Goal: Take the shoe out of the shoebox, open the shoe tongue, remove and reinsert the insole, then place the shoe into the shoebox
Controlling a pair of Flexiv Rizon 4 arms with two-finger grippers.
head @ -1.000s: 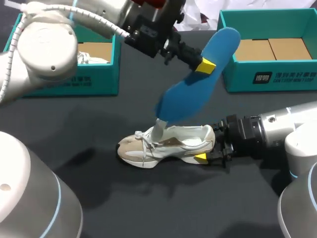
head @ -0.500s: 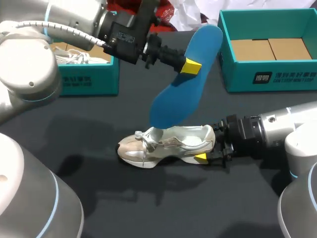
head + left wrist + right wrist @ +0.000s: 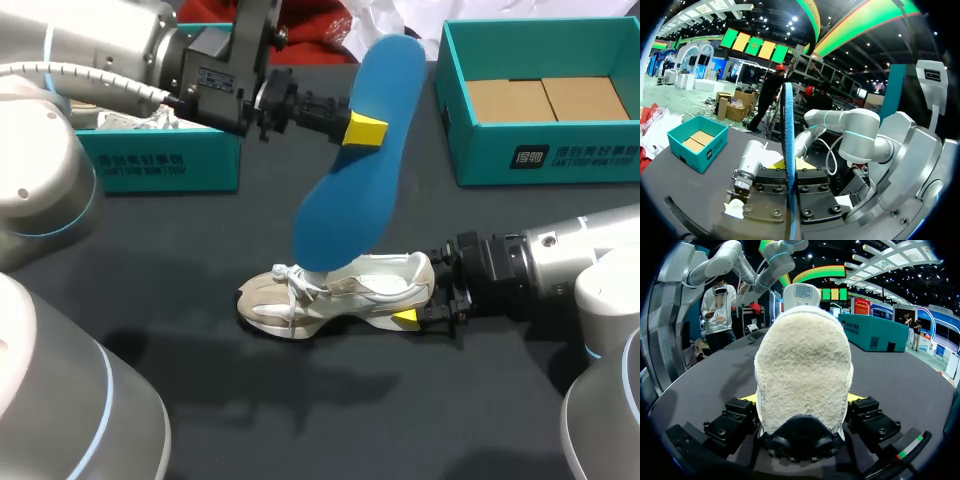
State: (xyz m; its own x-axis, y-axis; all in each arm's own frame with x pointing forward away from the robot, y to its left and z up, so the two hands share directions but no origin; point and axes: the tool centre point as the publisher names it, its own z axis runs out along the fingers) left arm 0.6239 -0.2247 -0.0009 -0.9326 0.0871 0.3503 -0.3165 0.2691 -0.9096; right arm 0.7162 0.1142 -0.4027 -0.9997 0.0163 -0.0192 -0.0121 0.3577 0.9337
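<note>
A white and beige shoe (image 3: 335, 292) lies on its sole on the black table, toe to the left. My right gripper (image 3: 418, 300) is shut on its heel (image 3: 802, 365), one yellow tip on each side. My left gripper (image 3: 365, 130) is shut on the heel half of the blue insole (image 3: 352, 175), which hangs slanted in the air, its toe end just above the shoe's laces. In the left wrist view the insole (image 3: 788, 145) shows edge-on, pinched in the left gripper (image 3: 789, 164). The teal shoebox (image 3: 455, 120) at the back right holds only cardboard.
A second teal box (image 3: 160, 160) stands at the back left under my left arm, with something white inside. In the right wrist view a teal box (image 3: 867, 330) sits far ahead of the shoe and to one side. Dark table surface stretches in front of the shoe.
My left arm has carried the insole left and a little up. The raised tongue still stands up. The right gripper and shoe stay still.
</note>
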